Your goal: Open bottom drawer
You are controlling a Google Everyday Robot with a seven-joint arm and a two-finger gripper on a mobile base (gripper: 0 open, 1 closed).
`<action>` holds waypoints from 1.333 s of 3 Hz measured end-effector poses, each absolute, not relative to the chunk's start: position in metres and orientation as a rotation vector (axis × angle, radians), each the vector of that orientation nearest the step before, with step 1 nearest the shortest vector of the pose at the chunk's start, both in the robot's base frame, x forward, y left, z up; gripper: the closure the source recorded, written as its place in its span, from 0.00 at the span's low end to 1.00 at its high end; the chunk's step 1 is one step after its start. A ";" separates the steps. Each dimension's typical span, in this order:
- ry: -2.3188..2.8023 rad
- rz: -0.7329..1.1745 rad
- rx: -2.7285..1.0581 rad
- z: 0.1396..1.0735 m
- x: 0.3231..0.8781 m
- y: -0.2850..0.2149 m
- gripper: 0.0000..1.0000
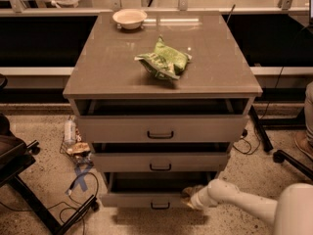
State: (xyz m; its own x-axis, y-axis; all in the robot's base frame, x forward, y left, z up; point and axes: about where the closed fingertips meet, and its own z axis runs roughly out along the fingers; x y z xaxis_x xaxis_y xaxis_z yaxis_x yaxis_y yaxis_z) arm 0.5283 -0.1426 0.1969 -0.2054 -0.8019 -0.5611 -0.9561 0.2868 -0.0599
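1. Hidden or unclear items
- The tool sits at the right end of the bottom drawer, against the top edge of its front. Its tip blends into the drawer front, so it cannot be told whether the tool is wide, narrow or holding anything.
- The bottom drawer's interior is in shadow, and its contents cannot be made out.
- The arm is cut off by the frame at the lower right, where it joins a large white body section.

2. Edges and open room
- The bottom drawer is the lowest of three in the bench, and it stands partly pulled out. Its handle lies left of the tool, apart from it.
- The middle drawer and the top drawer are also partly out.
- Left of the bench, a bottle, cables and a black stand occupy the floor.
- A chair base stands to the right.
- On the bench top are a bowl at the rear and a green bag near the centre.

3. Arm pose
- The arm reaches low, from the lower right toward the left, sloping steeply down toward the floor.
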 end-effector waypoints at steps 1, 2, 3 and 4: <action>2.073 0.433 -1.562 0.197 0.515 -0.141 1.00; 2.073 0.433 -1.562 0.197 0.515 -0.141 1.00; 2.089 0.447 -1.553 0.200 0.491 -0.141 1.00; 2.100 0.447 -1.546 0.201 0.478 -0.145 1.00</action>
State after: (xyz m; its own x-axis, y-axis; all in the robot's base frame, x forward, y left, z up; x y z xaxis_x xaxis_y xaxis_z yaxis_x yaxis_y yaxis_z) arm 0.4783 -0.1445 0.2012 -0.2379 -0.7916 -0.5629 -0.9522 0.3044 -0.0255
